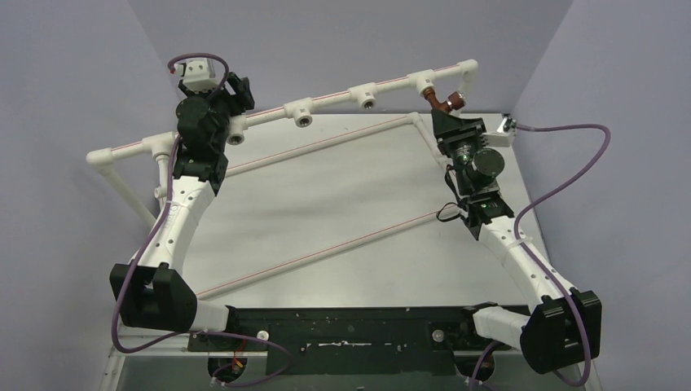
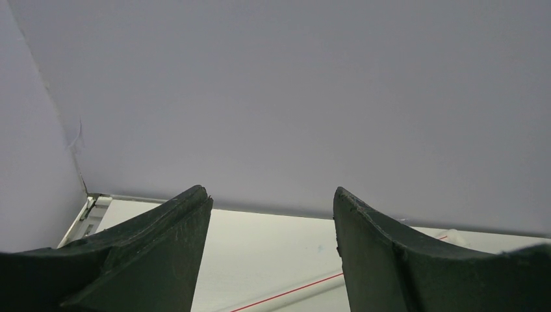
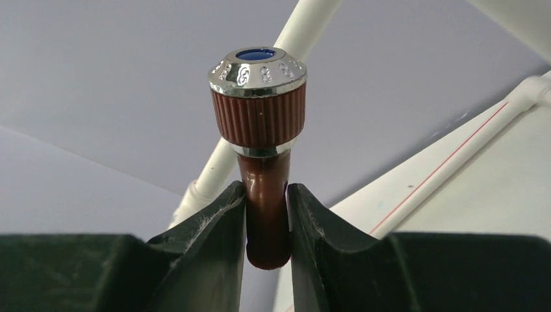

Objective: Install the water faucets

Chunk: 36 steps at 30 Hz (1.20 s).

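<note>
While the left pincer (image 2: 271,198) gapes wide, the right pincer (image 3: 266,201) clamps a reddish-brown, silver-capped faucet (image 3: 258,114).

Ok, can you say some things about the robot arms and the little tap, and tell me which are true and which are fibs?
1. The right gripper is pinching the brown faucet by its stem. True.
2. The left gripper is holding a white tap. False: its jaws stand apart with nothing between them.
3. The faucet's knob cap is silvery with a blue middle. True.
4. The brown faucet is lying flat on the table. False: the right gripper holds it up in the air, close to the far right end of the white pipe frame.
</note>
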Each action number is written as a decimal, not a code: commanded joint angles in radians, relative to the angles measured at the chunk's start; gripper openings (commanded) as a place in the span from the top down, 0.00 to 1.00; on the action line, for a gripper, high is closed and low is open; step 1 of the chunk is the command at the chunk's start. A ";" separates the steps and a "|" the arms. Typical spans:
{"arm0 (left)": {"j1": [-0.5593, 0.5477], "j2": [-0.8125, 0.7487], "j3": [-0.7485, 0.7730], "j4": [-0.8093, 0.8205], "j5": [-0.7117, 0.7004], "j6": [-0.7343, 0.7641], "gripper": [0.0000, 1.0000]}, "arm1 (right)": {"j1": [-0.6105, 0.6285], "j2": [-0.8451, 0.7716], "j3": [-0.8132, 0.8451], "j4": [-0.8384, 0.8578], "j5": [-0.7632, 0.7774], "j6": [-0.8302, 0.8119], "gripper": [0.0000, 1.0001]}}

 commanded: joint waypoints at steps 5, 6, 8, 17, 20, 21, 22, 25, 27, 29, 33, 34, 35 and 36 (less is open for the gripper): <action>-0.008 0.082 -0.062 -0.227 0.048 0.029 0.34 | -0.010 -0.038 -0.013 0.105 0.005 0.477 1.00; -0.008 0.082 -0.062 -0.227 0.048 0.029 0.34 | -0.007 -0.040 -0.010 0.100 0.002 0.498 1.00; -0.009 0.082 -0.060 -0.228 0.048 0.029 0.34 | -0.003 -0.049 -0.008 0.087 0.001 0.529 1.00; -0.009 0.085 -0.060 -0.230 0.045 0.031 0.34 | 0.032 -0.097 0.008 0.027 0.045 0.519 0.88; -0.010 0.086 -0.060 -0.231 0.047 0.030 0.34 | 0.031 -0.097 0.011 0.017 0.034 0.491 0.68; -0.010 0.086 -0.059 -0.231 0.047 0.031 0.34 | 0.031 -0.096 0.009 0.020 0.028 0.484 0.60; -0.010 0.087 -0.060 -0.231 0.046 0.031 0.34 | 0.031 -0.096 0.008 0.023 0.020 0.475 0.52; -0.010 0.087 -0.060 -0.231 0.044 0.032 0.34 | 0.031 -0.101 0.002 0.027 0.000 0.440 0.38; -0.010 0.086 -0.059 -0.231 0.045 0.032 0.34 | 0.032 -0.114 -0.005 0.019 -0.007 0.416 0.30; -0.009 0.086 -0.059 -0.231 0.045 0.032 0.34 | 0.030 -0.136 -0.010 -0.011 -0.003 0.391 0.26; -0.010 0.085 -0.059 -0.231 0.045 0.032 0.34 | 0.024 -0.188 -0.006 -0.093 0.002 0.319 0.20; -0.011 0.086 -0.059 -0.232 0.044 0.033 0.34 | 0.021 -0.199 -0.003 -0.114 0.000 0.302 0.20; -0.011 0.086 -0.059 -0.233 0.044 0.032 0.34 | 0.018 -0.209 0.001 -0.134 -0.005 0.283 0.20; -0.011 0.084 -0.059 -0.233 0.043 0.032 0.34 | 0.016 -0.219 0.004 -0.152 -0.012 0.263 0.19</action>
